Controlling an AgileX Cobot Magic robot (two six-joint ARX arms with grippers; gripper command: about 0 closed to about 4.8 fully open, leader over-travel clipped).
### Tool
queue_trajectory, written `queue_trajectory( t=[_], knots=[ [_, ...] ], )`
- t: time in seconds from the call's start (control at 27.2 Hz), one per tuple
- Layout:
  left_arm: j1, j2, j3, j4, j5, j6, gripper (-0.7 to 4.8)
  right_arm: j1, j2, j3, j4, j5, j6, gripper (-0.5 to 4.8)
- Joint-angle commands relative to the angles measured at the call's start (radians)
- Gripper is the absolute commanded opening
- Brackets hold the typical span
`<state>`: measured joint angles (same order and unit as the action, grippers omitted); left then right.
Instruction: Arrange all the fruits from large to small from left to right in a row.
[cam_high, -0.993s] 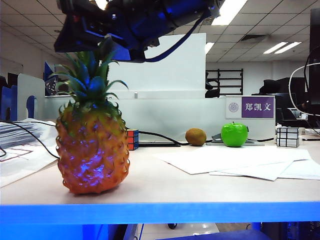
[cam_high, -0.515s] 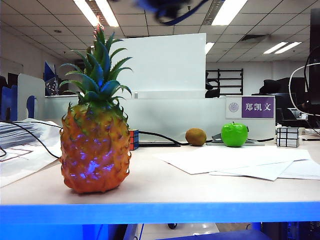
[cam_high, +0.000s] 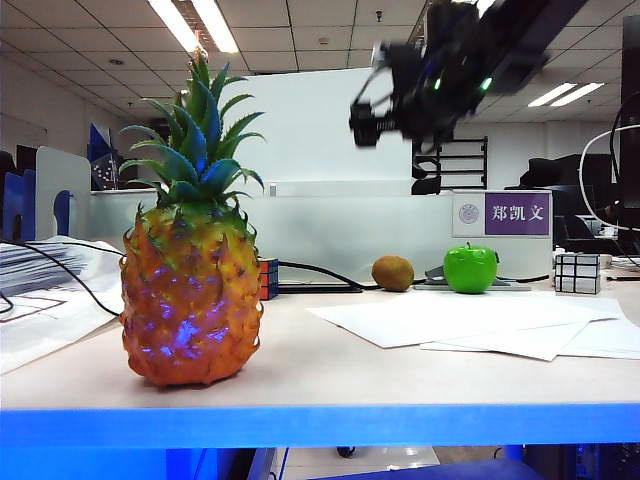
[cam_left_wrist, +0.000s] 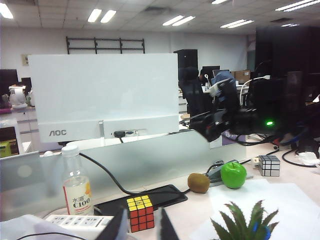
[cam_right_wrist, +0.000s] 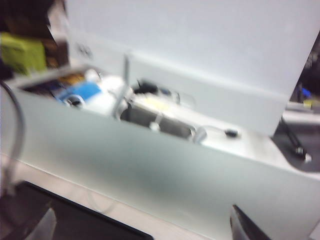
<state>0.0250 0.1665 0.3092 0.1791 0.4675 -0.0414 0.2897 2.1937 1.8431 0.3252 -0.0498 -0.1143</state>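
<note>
The large orange pineapple (cam_high: 190, 290) stands upright at the front left of the table; its green crown (cam_left_wrist: 242, 222) shows in the left wrist view. The brown kiwi (cam_high: 393, 272) and the green apple (cam_high: 470, 268) lie side by side at the back, the kiwi on the left. My right gripper (cam_high: 368, 122) hangs high in the air above them, open wide (cam_right_wrist: 145, 230) with nothing between its fingers. Also high in the air, my left gripper (cam_left_wrist: 142, 232) is open and empty. The kiwi (cam_left_wrist: 198, 183) and apple (cam_left_wrist: 233, 175) lie far from it.
A coloured puzzle cube (cam_high: 265, 278) stands behind the pineapple and a silver cube (cam_high: 575, 272) at the far right. White sheets (cam_high: 470, 320) lie on the right half, and papers with a cable (cam_high: 50, 300) lie at the left. A drink bottle (cam_left_wrist: 76, 182) and power strip (cam_left_wrist: 75, 222) stand by the divider.
My right gripper has come off the pineapple's crown, opened wider and swung up and to the right, above the kiwi and apple. The pineapple stays upright. The left gripper has not moved.
</note>
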Motion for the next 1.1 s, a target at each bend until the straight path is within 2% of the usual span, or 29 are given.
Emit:
queue_trajectory(
  t=[0.04,0.15,0.37,0.92,0.96,0.99,1.03,1.07,1.1],
  knots=[
    [0.000,0.001,0.003,0.005,-0.004,0.000,0.90,-0.014,0.172,0.227,-0.184,-0.005,-0.056,4.79],
    [0.000,0.001,0.003,0.002,-0.004,0.001,0.90,-0.014,0.277,0.319,-0.240,0.019,-0.149,4.79],
    [0.001,0.001,0.003,-0.002,-0.004,0.000,0.90,-0.040,0.338,0.319,-0.251,0.058,-0.203,4.79],
    [0.001,0.001,0.003,-0.006,-0.004,0.005,0.90,-0.056,0.425,0.319,-0.241,0.021,-0.198,4.79],
    [0.001,0.001,0.003,-0.006,-0.004,0.005,0.90,-0.056,0.425,0.319,-0.237,0.021,-0.197,4.36],
    [0.001,0.001,0.003,-0.006,-0.004,0.005,0.90,-0.056,0.425,0.319,-0.224,0.028,-0.198,3.17],
    [0.001,0.001,0.003,-0.006,-0.004,0.005,0.90,-0.056,0.425,0.319,-0.223,0.031,-0.197,2.61],
    [0.001,0.001,0.003,-0.006,-0.004,0.005,0.90,-0.057,0.425,0.319,-0.223,0.032,-0.197,1.67],
    [0.001,0.001,0.003,-0.006,-0.003,0.005,0.90,-0.057,0.425,0.319,-0.226,0.032,-0.197,1.11]
  ],
)
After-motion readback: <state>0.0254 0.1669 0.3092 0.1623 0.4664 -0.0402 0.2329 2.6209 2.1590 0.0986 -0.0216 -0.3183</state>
